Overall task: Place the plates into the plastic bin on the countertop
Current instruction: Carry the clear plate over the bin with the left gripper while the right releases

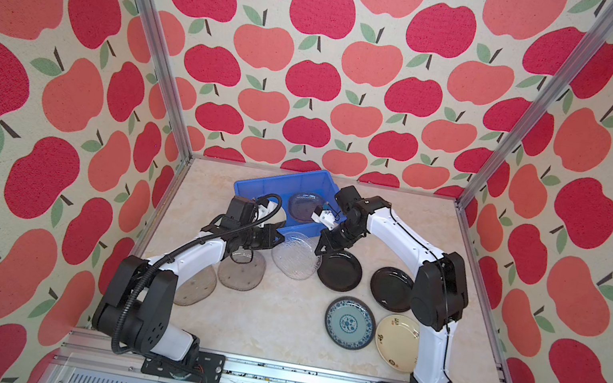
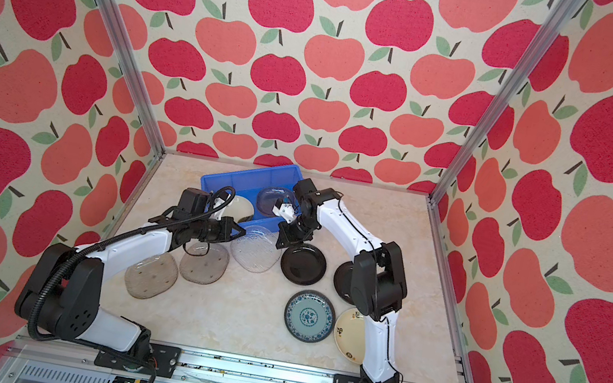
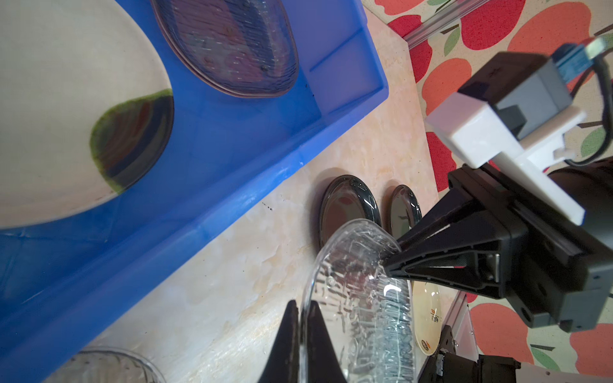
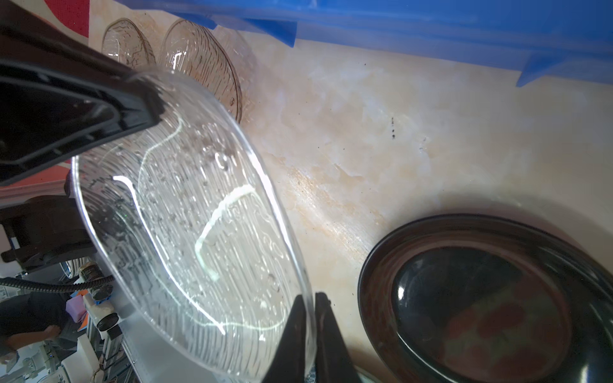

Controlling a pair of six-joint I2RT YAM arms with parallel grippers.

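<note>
**Clear glass plate (image 1: pixel 296 257) spanning both jaws**

Plate over bench (image 1: pixel 274 322), one rim in each set of jaws. Left jaws clamped on near rim. Right jaws straddle opposite rim closely; cannot tell if pressing. Blue plastic bin (image 1: pixel 251 185) just beyond both jaws. Black plate (image 4: pixel 481 298) beside right jaws.

I count nine plates from here. Four are glass: one clear plate (image 1: pixel 295 258) at centre, two smoky plates (image 1: pixel 242 276) (image 1: pixel 198 288) toward 8 o'clock, and a third smoky one (image 1: pixel 304 205) in the bin (image 1: pixel 277 181). Two black plates (image 1: pixel 339 272) (image 1: pixel 389 288) sit at 3 o'clock. One teal plate (image 1: pixel 350 323) and one cream plate (image 1: pixel 393 342) sit at 5 o'clock, and a second cream one (image 2: pixel 243 207) is in the bin. One bin, at 12 o'clock.
</note>
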